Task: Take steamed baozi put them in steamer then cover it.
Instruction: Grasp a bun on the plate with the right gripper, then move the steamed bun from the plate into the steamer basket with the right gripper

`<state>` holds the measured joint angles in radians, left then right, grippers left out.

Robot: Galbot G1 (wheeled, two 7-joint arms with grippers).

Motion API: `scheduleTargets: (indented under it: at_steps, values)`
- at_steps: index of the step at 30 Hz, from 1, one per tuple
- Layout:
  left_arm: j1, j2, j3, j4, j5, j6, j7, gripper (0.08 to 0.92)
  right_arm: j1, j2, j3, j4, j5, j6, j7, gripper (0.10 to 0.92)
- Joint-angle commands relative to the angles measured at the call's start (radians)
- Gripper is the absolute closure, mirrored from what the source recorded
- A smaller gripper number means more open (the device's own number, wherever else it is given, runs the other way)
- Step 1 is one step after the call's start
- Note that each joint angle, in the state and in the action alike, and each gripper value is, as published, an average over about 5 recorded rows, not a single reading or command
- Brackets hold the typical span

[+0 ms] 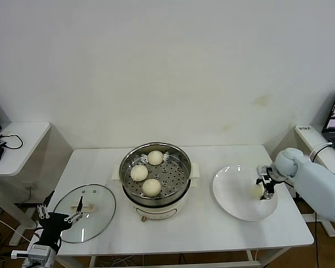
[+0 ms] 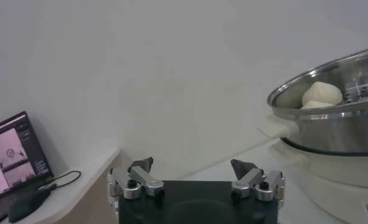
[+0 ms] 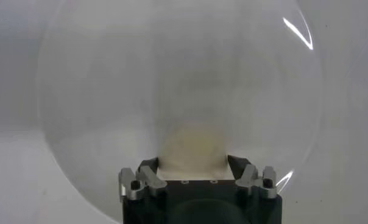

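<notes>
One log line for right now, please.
steamer: three baozi in | right gripper: around last baozi on plate | left gripper: open, over lid | uncovered

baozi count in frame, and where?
4. Three sit on the steamer tray: one at the back, one on the robot's left, one at the front. The fourth is on the white plate, between the right gripper fingers.

1. A white table (image 1: 212,234) is seen.
2. A steamer (image 1: 155,192) is set at its centre.
3. A glass cover (image 1: 95,215) is laid left.
4. A white plate (image 1: 234,192) is placed right.
</notes>
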<state>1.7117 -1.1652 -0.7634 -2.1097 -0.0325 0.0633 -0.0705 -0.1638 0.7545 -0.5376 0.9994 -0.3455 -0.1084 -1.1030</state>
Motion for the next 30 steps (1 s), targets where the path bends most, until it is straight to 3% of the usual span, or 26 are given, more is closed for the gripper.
scheduleTargets:
  at_steps: [1, 16, 23, 30]
  values:
    - [0.001, -0.002, 0.0, -0.001, 0.0, -0.002, -0.001, 0.177, 0.043, -0.022, -0.025, 0.031, 0.026, -0.01, -0.016, 0.365]
    - [-0.013, 0.011, 0.009, -0.014, -0.001, 0.005, 0.0, 0.177, 0.478, -0.131, -0.35, 0.307, 0.305, -0.129, -0.04, 0.387]
    - [-0.021, 0.017, 0.015, -0.01, -0.003, 0.006, 0.0, 0.177, 0.755, -0.046, -0.528, 0.388, 0.439, -0.186, -0.021, 0.381]
    - [-0.023, 0.017, 0.014, 0.0, -0.005, 0.003, -0.001, 0.177, 0.838, 0.071, -0.603, 0.458, 0.593, -0.271, 0.041, 0.38]
